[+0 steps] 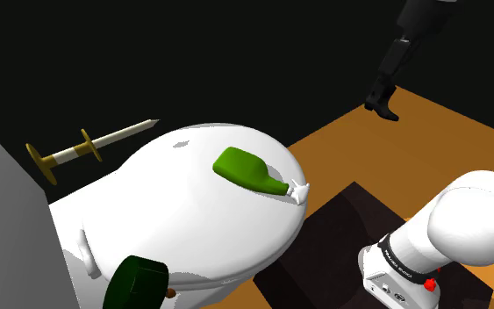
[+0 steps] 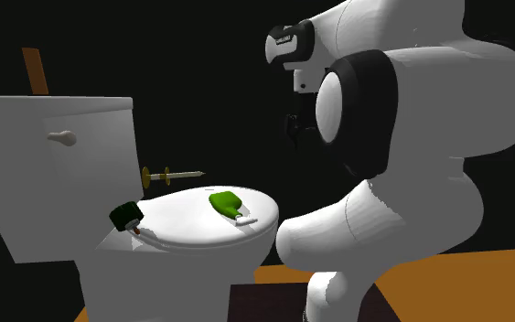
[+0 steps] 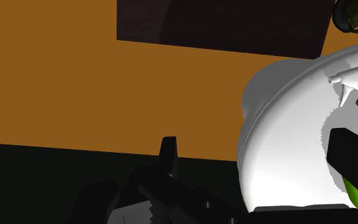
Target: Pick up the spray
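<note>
— What's lying where, starting from the shoulder view's left?
— A gold-hilted sword (image 1: 91, 147) is showing beyond the white toilet lid (image 1: 166, 219); the green spray bottle (image 1: 252, 171) is lying on its side on that lid, white nozzle pointing right
— And the fingers (image 1: 383, 104)?
— They're hanging released, spread apart, well off to the right, gripping nothing

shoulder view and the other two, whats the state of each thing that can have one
spray bottle, lying on its side on the toilet lid, not held
toilet lid, shut
end effector, open, empty, in the air apart from the bottle
sword, lying level behind the lid, support unclear
dark green object, resting at the lid's near edge
</note>
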Tool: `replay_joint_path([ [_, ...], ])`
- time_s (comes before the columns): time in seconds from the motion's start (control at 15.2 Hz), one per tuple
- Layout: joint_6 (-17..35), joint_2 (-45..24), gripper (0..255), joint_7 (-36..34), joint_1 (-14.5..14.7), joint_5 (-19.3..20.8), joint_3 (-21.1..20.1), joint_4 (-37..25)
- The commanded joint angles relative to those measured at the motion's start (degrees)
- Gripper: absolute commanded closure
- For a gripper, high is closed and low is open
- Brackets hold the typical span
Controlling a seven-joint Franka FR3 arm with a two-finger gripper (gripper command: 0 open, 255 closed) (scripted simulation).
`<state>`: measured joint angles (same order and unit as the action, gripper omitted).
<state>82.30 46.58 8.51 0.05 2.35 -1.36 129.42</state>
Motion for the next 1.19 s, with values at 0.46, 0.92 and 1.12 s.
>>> replay_joint_path([
  [0.46,9.32,-1.21,0,-3.04,3.83,-5.5,-5.16,7.77],
  [0.92,19.53,-5.47,0,-5.68,8.02,-10.84,-10.91,12.88],
  [1.12,24.16,-8.28,0,-6.72,9.77,-12.94,-13.55,14.18],
])
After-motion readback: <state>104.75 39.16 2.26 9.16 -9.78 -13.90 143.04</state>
